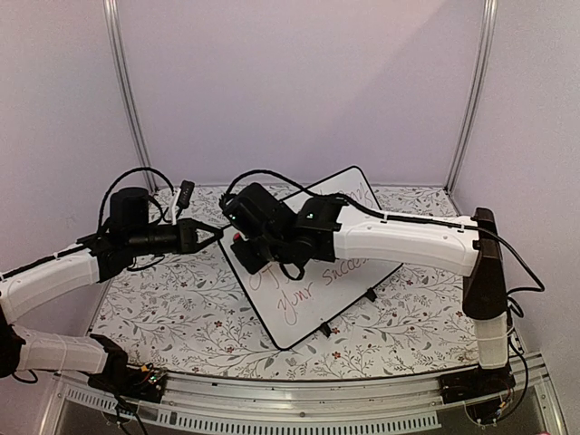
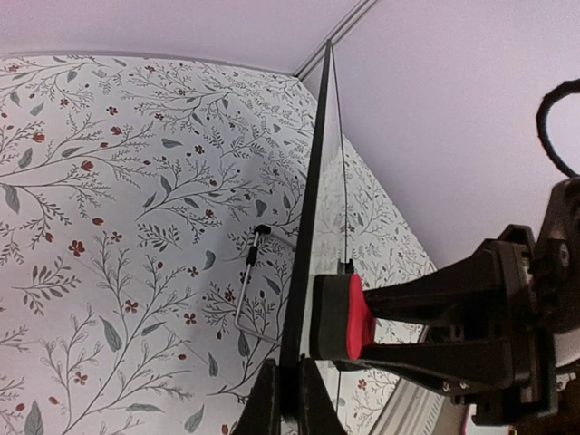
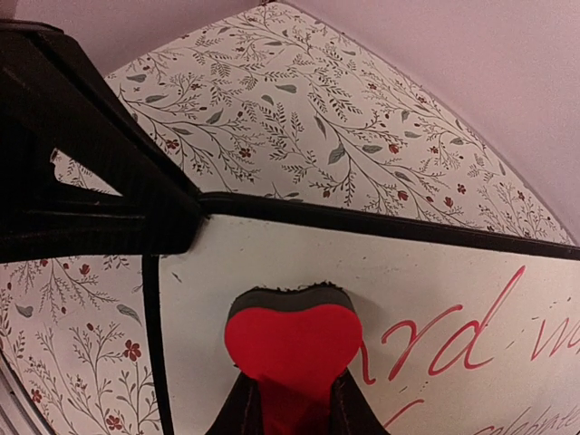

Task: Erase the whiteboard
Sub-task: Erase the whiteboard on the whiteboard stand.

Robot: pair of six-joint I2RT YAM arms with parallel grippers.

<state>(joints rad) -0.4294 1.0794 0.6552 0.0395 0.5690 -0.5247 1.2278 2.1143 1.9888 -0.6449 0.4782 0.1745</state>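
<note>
The whiteboard [image 1: 319,299] is a glossy white board with a black rim, tilted up off the table, with red handwriting on it. My left gripper [image 1: 216,232] is shut on its left corner; in the left wrist view [image 2: 292,399] the fingers pinch the black rim [image 2: 305,245]. My right gripper [image 1: 243,243] is shut on a red heart-shaped eraser [image 3: 292,347] with a dark felt pad, pressed against the board face [image 3: 435,272] near its top left corner. The eraser also shows in the left wrist view [image 2: 343,317]. Red writing [image 3: 453,349] lies just right of the eraser.
The table has a floral cloth [image 1: 172,299]. A thin metal stand wire [image 2: 246,285] lies behind the board. Two black feet [image 1: 326,330] show at the board's lower edge. Purple walls and metal posts [image 1: 127,91] surround the table.
</note>
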